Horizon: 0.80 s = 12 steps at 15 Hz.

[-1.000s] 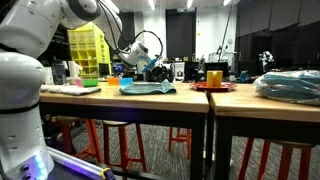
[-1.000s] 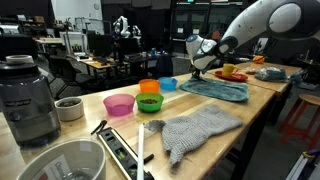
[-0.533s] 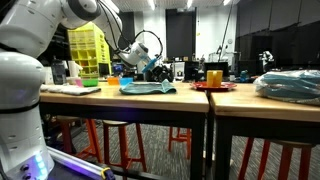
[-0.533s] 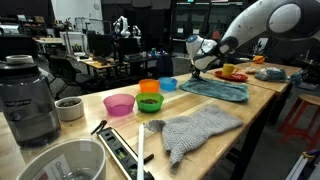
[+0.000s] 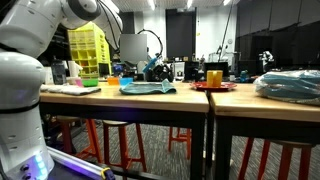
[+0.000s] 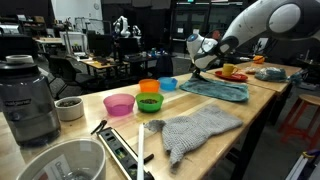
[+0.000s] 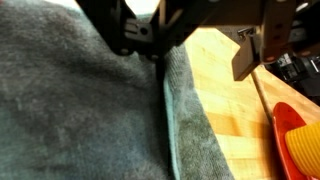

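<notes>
The white robot arm [image 6: 262, 22] comes in high over the long wooden table [image 6: 262, 100] and bends down at the wrist, so the black gripper [image 6: 197, 72] points at the far end of the blue-grey terry towel [image 6: 215, 90], which lies spread flat on the table. In an exterior view the arm's big white links [image 5: 40, 30] fill the near side, and the gripper [image 5: 150, 70] sits low over the towel [image 5: 148, 88], partly lost against dark clutter behind it.

In the wrist view the gripper [image 7: 158, 50] has its dark fingers [image 7: 130, 35] part open over the towel's teal hem [image 7: 168, 110]. The fingertips merge into shadow, so any contact is hard to make out. The towel [image 7: 80, 110] fills most of that view and is cut off on three sides. Bare wood [image 7: 225, 100] shows beside the hem, and beyond it a red plate [image 7: 295, 140] is cropped by the corner.

The same red plate [image 6: 232, 75] stands just past the towel's far end; a yellow cup rests on it.
</notes>
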{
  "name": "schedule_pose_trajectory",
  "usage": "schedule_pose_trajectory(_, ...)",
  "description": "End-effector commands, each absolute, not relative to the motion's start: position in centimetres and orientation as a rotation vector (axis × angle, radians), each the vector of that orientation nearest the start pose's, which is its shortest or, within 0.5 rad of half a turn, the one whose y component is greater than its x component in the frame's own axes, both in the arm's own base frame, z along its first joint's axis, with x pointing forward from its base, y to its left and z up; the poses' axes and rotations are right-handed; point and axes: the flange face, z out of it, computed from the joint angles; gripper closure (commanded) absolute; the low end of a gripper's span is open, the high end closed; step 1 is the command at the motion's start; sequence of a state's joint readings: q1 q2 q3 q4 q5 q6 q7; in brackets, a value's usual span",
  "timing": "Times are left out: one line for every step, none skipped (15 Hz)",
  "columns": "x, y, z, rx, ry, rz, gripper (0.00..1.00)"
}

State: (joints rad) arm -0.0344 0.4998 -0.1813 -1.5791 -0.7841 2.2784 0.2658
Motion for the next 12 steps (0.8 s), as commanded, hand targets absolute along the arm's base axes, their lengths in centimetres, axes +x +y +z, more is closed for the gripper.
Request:
schedule_pose_trajectory(69.8,-15.3,38.8,2.374,0.001,0.286,0.28)
schedule_pose_trajectory(69.9,-15.5,38.9,2.370,-0.008,0.290,0.29)
schedule_pose_trajectory(70.0,-15.6,39.0,2.367,-0.015,0.293,0.28)
schedule_pose_trajectory(70.0,-15.7,39.0,2.362,-0.024,0.299,0.29)
schedule_pose_trajectory(70.1,-15.9,39.1,2.356,-0.030,0.304,0.30)
schedule_pose_trajectory(70.2,-16.0,39.2,2.348,-0.035,0.308,0.30)
schedule_pose_trajectory(70.3,-16.2,39.2,2.340,-0.041,0.311,0.30)
schedule_pose_trajectory(70.4,-16.4,39.2,2.334,-0.046,0.310,0.31)
schedule_pose_trajectory(70.4,-16.5,39.1,2.329,-0.052,0.310,0.30)
schedule_pose_trajectory(70.6,-16.7,38.9,2.324,-0.060,0.310,0.31)
schedule_pose_trajectory(70.6,-16.9,38.7,2.321,-0.066,0.308,0.31)
schedule_pose_trajectory(70.8,-17.1,38.5,2.318,-0.074,0.306,0.31)
